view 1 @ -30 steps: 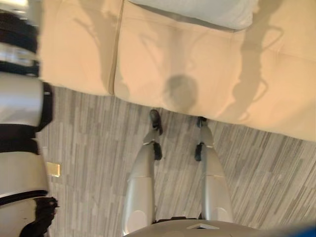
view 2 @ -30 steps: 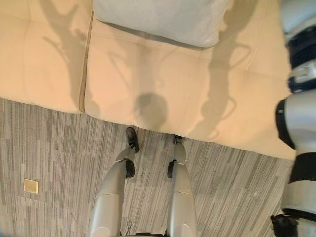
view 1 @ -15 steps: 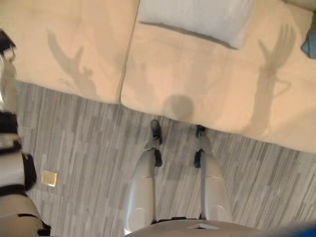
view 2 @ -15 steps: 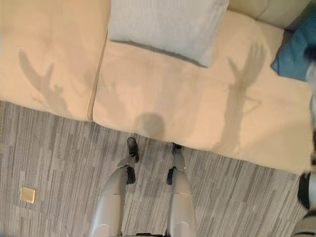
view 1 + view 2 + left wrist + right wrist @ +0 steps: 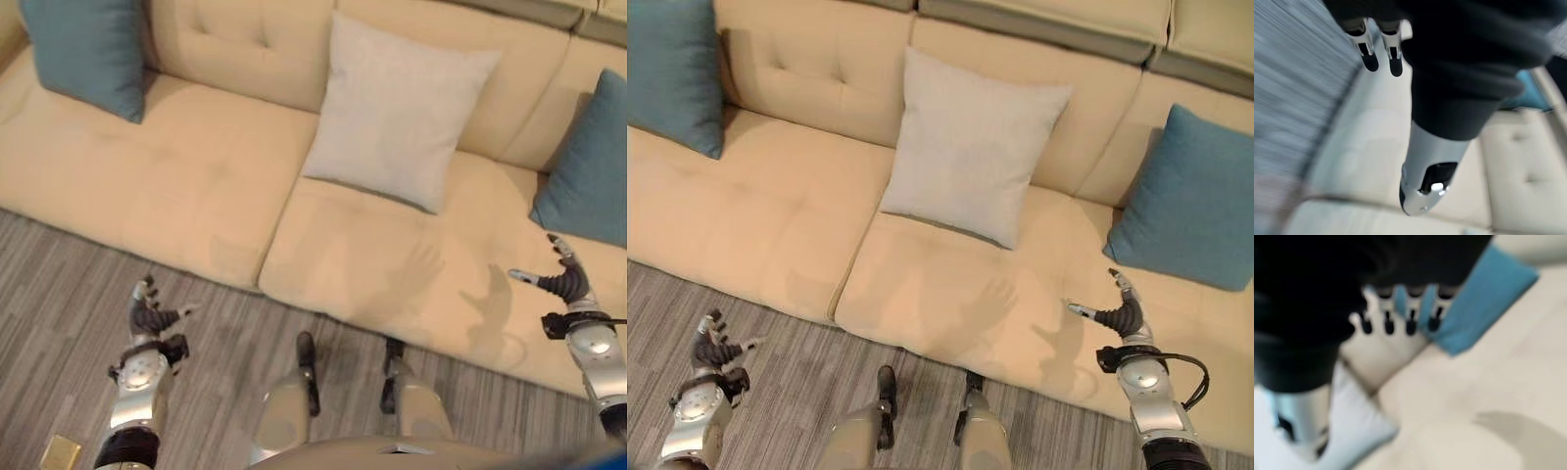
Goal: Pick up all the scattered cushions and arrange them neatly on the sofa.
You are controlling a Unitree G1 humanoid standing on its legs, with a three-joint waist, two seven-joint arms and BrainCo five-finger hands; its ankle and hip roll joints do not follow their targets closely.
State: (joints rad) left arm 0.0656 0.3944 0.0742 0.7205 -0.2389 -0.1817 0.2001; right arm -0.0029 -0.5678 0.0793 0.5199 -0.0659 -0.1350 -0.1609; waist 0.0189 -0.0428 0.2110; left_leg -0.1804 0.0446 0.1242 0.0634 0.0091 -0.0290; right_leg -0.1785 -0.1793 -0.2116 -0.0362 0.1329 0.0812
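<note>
Three square fabric cushions now sit propped against the backrest of the long cream tufted sofa (image 5: 774,211): a pale grey cushion (image 5: 970,147) in the middle, leaning upright just right of the seam between the seats, a teal cushion (image 5: 671,73) at the sofa's left end and another teal cushion (image 5: 1190,201) at its right end. Half a second ago the view was pointed down at the seat front and the striped grey carpet (image 5: 784,397), with only the grey cushion and a corner of teal in sight; the head has since lifted, so the whole row shows. Both arms have also come down from the sofa, the left hand (image 5: 147,318) hanging over the carpet and the right hand (image 5: 1117,313) above the seat edge below the right teal cushion, each with fingers loosely spread and holding nothing. I see no cushion on the floor, so the arranging looks finished. All three look plump, if unevenly spaced, and fairly straight.
</note>
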